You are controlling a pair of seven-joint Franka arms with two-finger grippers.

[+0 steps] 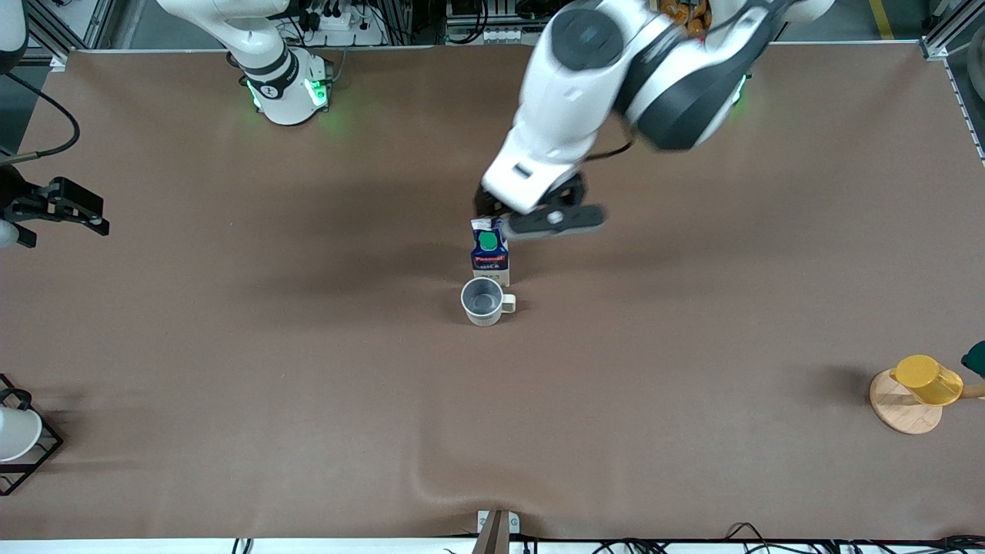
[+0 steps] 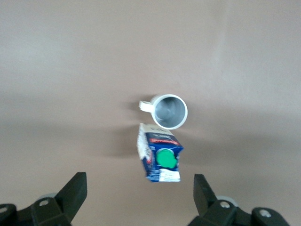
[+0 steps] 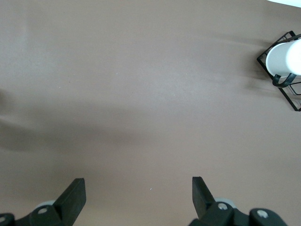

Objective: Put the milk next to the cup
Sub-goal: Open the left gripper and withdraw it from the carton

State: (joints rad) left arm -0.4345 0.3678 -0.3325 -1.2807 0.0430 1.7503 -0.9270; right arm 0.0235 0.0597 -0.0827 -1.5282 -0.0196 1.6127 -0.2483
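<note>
Dark blue milk (image 1: 490, 258) upright, green-capped, touching the cup (image 1: 484, 302); left end effector (image 2: 138, 195) spread above, right end effector (image 3: 138, 195) apart.

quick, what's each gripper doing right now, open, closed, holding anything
Left gripper: open, holding nothing, over the table high above the milk that stands beside the cup.
Right gripper: open, empty, waiting at the right arm's end of the table.

milk carton (image 1: 490, 251): 1 | cups: 3 – cream mug (image 1: 484, 301), yellow cup (image 1: 927, 380), white cup (image 1: 17, 433) | wooden disc (image 1: 905, 404): 1 | wire rack (image 1: 35, 454): 1
</note>
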